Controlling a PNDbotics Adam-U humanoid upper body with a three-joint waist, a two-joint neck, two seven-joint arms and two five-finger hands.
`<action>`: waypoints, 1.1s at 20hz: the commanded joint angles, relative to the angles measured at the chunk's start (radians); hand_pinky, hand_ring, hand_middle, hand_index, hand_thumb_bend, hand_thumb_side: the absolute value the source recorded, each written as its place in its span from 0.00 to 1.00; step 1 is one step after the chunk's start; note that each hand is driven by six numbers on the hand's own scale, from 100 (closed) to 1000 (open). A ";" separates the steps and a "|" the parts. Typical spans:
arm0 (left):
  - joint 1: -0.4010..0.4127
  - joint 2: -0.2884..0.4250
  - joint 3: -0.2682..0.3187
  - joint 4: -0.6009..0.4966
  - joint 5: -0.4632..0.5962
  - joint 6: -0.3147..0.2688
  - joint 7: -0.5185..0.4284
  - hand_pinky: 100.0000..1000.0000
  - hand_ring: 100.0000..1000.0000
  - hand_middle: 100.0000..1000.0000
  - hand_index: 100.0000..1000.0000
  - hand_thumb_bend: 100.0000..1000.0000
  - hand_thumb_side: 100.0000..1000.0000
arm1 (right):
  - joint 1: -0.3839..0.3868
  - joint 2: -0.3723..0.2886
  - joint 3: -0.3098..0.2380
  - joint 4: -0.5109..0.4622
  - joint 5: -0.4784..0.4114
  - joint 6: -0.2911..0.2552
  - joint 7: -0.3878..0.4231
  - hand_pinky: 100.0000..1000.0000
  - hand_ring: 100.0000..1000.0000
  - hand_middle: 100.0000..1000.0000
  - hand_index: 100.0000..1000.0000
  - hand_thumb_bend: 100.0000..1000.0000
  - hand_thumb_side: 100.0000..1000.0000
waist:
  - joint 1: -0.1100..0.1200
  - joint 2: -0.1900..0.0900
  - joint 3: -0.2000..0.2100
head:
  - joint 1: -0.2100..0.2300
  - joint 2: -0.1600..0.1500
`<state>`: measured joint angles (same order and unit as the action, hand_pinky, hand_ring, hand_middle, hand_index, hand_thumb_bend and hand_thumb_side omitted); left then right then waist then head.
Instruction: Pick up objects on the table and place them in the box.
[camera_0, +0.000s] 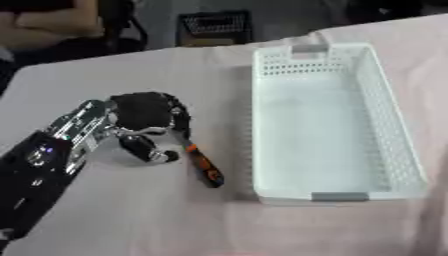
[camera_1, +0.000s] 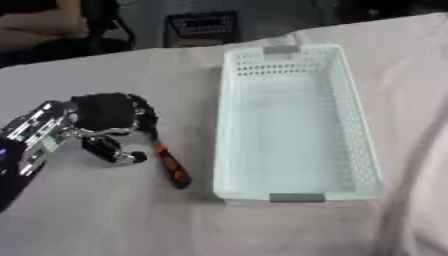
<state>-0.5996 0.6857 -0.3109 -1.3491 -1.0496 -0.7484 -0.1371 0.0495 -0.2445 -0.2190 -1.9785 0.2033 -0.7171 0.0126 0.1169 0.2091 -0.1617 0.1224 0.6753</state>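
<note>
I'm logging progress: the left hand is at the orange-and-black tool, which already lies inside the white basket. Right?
Not quite. The left hand is at the orange-and-black tool, but the tool lies on the table left of the white basket, outside it. The left eye view shows this.

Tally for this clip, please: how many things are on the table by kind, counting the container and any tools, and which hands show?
White perforated box: 1, nothing visible inside
Orange-and-black handled tool: 1, lying on the table left of the box, upper end at the left hand
Robot hands in view: 1, the left
Total: 2 things, 1 hand
</note>
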 joint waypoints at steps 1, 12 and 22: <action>-0.027 0.027 0.006 -0.014 0.017 -0.001 -0.018 0.66 0.67 0.47 0.64 0.38 0.24 | -0.005 -0.006 -0.001 -0.021 -0.007 -0.001 0.001 0.37 0.50 0.56 0.79 0.00 0.73 | -0.005 -0.015 -0.001 | -0.007 -0.017; -0.035 0.001 -0.026 0.015 -0.005 -0.030 -0.056 0.66 0.67 0.47 0.65 0.37 0.27 | -0.011 -0.003 0.003 -0.021 -0.012 -0.001 0.008 0.37 0.50 0.56 0.79 0.00 0.73 | -0.004 -0.011 -0.012 | -0.008 -0.019; -0.036 -0.027 -0.041 0.044 -0.039 -0.050 -0.043 0.67 0.67 0.47 0.65 0.34 0.28 | -0.013 -0.001 0.004 -0.021 -0.018 -0.003 0.013 0.37 0.50 0.56 0.79 0.00 0.73 | -0.008 -0.009 -0.016 | -0.009 -0.021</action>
<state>-0.6177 0.6448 -0.3537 -1.3015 -1.0822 -0.7946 -0.1830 0.0419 -0.2441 -0.2138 -1.9785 0.1929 -0.7177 0.0223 0.1166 0.2103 -0.1764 0.1221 0.6670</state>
